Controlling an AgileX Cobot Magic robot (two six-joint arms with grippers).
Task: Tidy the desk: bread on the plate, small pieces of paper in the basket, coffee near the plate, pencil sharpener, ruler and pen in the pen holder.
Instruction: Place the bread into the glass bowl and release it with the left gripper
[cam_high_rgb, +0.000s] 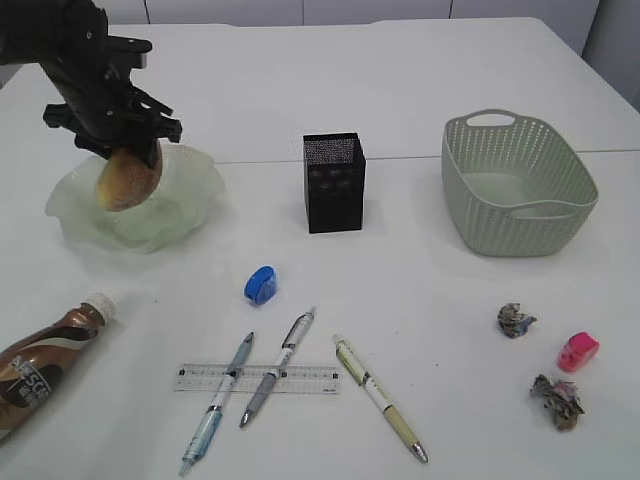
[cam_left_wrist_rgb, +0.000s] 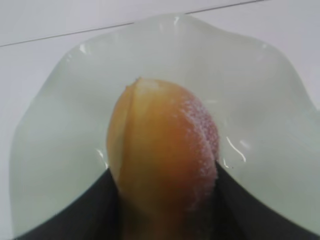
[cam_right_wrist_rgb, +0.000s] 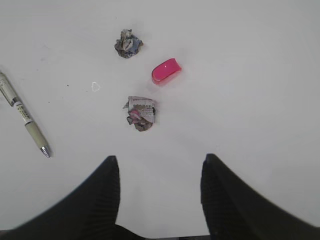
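A: What is lying out on the desk (cam_high_rgb: 420, 70), counted?

B: Three pens are lying near the front edge: a blue one (cam_high_rgb: 216, 403), a grey one (cam_high_rgb: 277, 367) and a cream one (cam_high_rgb: 380, 398). The blue and grey pens are crossing over one ruler (cam_high_rgb: 257, 378). Two sharpeners are showing, a blue one (cam_high_rgb: 261, 285) and a pink one (cam_high_rgb: 578, 351). Two paper wads are sitting ahead of the right gripper (cam_right_wrist_rgb: 160, 172), one (cam_right_wrist_rgb: 140, 113) nearer it and one (cam_right_wrist_rgb: 128, 43) farther off, with the pink sharpener between them, a little to the right. One coffee (cam_high_rgb: 45, 361) bottle is lying on its side.

A: And the containers?

B: The plate (cam_high_rgb: 195, 180) is sitting directly under the left gripper (cam_high_rgb: 128, 158), with nothing resting in it. The basket (cam_high_rgb: 515, 185) is showing a bare floor. The pen holder (cam_high_rgb: 333, 182) is standing between the two; its inside is too dark to read.

A: Where is the bread?

B: The bread (cam_left_wrist_rgb: 162, 150) is sitting between the left gripper's fingers, hanging over the plate's bowl. Whether the fingers are clamping it or just letting go cannot be told.

A: The right gripper?

B: Its fingers are standing apart over bare desk, holding nothing.
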